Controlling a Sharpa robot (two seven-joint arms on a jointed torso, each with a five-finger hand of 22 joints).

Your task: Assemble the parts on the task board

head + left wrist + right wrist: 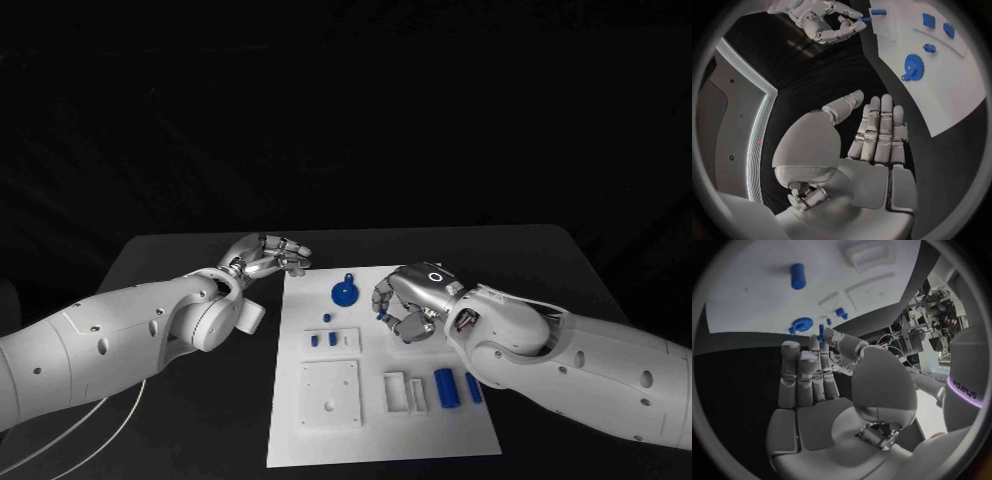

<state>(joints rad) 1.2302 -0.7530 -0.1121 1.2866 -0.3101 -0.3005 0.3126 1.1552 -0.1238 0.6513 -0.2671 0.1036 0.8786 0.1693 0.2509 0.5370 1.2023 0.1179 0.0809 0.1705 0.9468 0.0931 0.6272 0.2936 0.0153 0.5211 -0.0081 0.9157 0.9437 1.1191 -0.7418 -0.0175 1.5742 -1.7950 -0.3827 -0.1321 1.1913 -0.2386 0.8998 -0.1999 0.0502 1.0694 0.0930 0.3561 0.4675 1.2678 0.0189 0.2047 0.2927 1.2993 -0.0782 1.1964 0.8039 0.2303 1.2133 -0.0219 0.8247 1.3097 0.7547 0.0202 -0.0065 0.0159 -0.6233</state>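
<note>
The right hand (408, 305) hangs over the middle of the task board (433, 440) with its fingers curled in, and from where I stand it looks to be pinching a small blue peg (821, 333) between thumb and fingertip. In the right wrist view the peg runs roughly in line with the fingers, poking out past their tips. I can't make out how firmly it is held.

Just beyond those fingertips, toward the far edge of the board and a little to the robot's left, the blue gear (346, 293) lies flat on the white surface. Nearer the robot, a row of small blue blocks (333, 339) sits just left of the hand. Two blue cylinders (446, 386) lie side by side by the board's right edge, long axes pointing away from the robot.

The left hand (267, 255) is off the board, above the black table (173, 270) by the board's far left corner. It is empty, with its fingers out fairly straight and side by side in its own wrist view.

I'd guess the coming move is seating the peg. The right hand is nearer the gear and already over the board, so it has only a short reach forward and leftward. Whether the peg's hole is at the gear or elsewhere, I cannot tell.
</note>
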